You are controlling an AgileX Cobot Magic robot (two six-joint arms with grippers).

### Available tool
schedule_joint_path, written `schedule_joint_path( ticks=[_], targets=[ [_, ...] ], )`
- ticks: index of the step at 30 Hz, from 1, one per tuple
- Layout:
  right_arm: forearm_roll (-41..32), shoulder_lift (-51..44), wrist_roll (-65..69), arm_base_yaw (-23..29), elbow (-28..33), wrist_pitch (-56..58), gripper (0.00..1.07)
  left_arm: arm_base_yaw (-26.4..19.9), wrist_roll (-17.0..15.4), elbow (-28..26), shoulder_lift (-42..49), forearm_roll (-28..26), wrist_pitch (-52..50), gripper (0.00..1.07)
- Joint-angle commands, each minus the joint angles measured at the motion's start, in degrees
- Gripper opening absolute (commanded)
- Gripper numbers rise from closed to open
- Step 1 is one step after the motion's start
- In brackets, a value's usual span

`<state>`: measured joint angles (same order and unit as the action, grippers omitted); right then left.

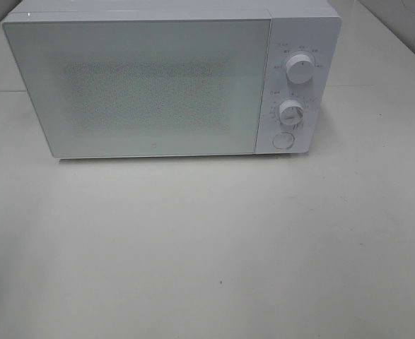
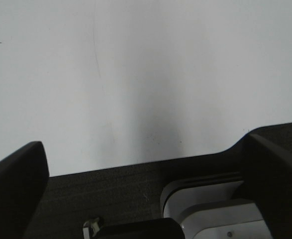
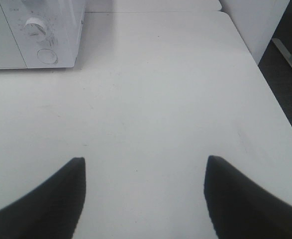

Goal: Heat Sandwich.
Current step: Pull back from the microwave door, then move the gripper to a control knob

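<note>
The sandwich is out of view in all three views, and so is its plate. The white microwave (image 1: 143, 85) stands at the back of the table with its door shut; its frosted window shows nothing inside. Its control corner also shows in the right wrist view (image 3: 36, 35). Neither arm shows in the high view. My left gripper (image 2: 146, 144) is open and empty, over the table's front edge. My right gripper (image 3: 146, 162) is open and empty, above bare table to the right of the microwave.
The microwave panel has an upper knob (image 1: 300, 69), a lower knob (image 1: 290, 111) and a round button (image 1: 283, 140). The white table (image 1: 207, 254) ends at an edge on the right (image 3: 280, 114), with dark floor beyond. A white base part (image 2: 210, 209) sits below the left gripper.
</note>
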<state>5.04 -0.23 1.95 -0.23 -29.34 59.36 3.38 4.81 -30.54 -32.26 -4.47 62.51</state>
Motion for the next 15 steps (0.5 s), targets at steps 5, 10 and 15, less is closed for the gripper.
schedule_joint_path(
  ticks=[5, 10, 15],
  targets=[
    [0.06, -1.60, 0.11, -0.17, 0.29, -0.63, 0.66, -0.11, -1.32, 2.23, 9.91, 0.97, -3.09, 1.00],
    [0.06, -1.60, 0.11, -0.17, 0.29, -0.63, 0.66, -0.11, -1.26, 2.23, 15.30, 0.92, -3.09, 1.00],
    [0.06, -1.60, 0.11, -0.17, 0.29, -0.63, 0.66, -0.11, -1.26, 2.23, 20.05, 0.46, -3.09, 1.00]
  ],
)
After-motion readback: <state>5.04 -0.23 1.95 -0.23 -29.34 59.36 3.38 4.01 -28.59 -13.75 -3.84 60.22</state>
